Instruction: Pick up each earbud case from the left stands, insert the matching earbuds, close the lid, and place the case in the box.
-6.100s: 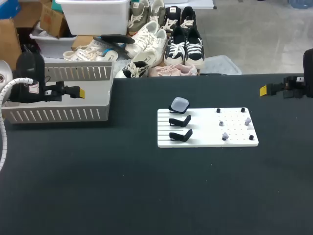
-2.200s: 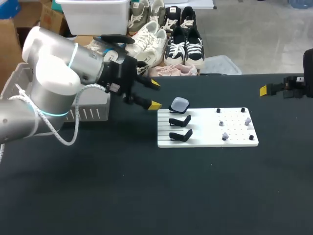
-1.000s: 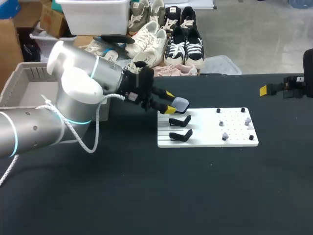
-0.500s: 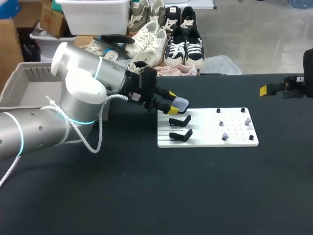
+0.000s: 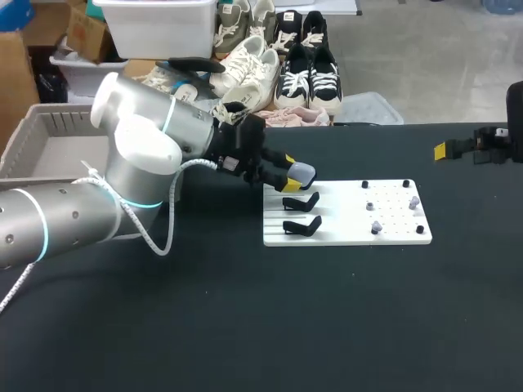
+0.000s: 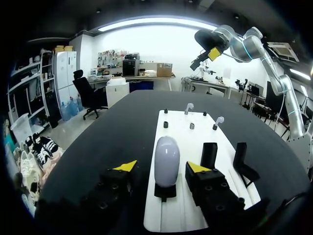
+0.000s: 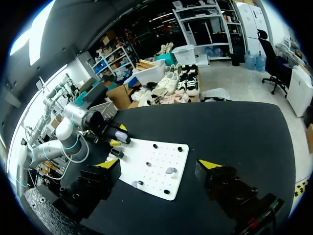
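One pale lilac earbud case (image 5: 301,173) sits shut on the far black stand of the white board (image 5: 343,233). My left gripper (image 5: 288,173) is open around it. In the left wrist view the case (image 6: 167,160) stands between the yellow fingertips (image 6: 126,166) with a small gap on each side. Two nearer stands (image 5: 302,201) (image 5: 302,226) are empty. Small lilac earbuds (image 5: 414,201) (image 5: 376,226) sit on pegs at the board's right half. My right gripper (image 7: 159,166) is open and empty, far off at the table's right edge (image 5: 458,149).
A grey slatted box (image 5: 49,147) stands at the table's far left, behind my left arm (image 5: 139,163). Black pegs (image 5: 365,184) dot the board. The black tabletop (image 5: 261,327) stretches in front of the board.
My left gripper has moved far to the right and down, so its tips now flank the case, and its fingers have drawn in slightly. The right arm has not moved.
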### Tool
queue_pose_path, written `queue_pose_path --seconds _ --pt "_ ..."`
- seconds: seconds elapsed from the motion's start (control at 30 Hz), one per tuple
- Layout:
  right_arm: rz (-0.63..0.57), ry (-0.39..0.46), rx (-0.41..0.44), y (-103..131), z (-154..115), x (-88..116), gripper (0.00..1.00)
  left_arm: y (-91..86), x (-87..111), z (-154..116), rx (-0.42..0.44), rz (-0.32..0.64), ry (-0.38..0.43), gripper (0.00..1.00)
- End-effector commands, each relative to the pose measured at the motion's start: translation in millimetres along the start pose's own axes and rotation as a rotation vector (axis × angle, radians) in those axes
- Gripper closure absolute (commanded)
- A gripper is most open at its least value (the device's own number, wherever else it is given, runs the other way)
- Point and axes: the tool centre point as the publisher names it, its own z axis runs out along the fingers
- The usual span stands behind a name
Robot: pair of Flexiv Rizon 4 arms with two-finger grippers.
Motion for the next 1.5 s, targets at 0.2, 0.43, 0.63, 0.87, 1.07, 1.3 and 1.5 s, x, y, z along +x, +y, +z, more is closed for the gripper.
queue_pose_path --seconds 0.2,0.43,0.63,0.87,1.07,1.3,1.5 --pt "0.000 0.000 0.000 0 0 0 0.00 0.9 -2.7 1 0.005 0.003 -0.010 0.40" --pt "0.000 0.000 0.000 0 0 0 0.00 -1.1 -4.1 2 0.008 0.011 -0.015 0.46" --pt "0.000 0.000 0.000 0 0 0 0.00 -1.0 -3.4 3 0.000 0.029 -0.020 0.62" --pt "0.000 0.000 0.000 0 0 0 0.00 -6.0 -5.0 -6 -0.004 0.040 -0.040 1.00" --pt "0.000 0.000 0.000 0 0 0 0.00 -16.9 -14.1 -26 -0.010 0.035 -0.089 1.00" --pt "0.000 0.000 0.000 0 0 0 0.00 -43.8 -34.3 -56 -0.075 0.068 -0.206 1.00" --pt "0.000 0.000 0.000 0 0 0 0.00 -69.3 -48.2 -72 -0.104 0.094 -0.292 1.00"
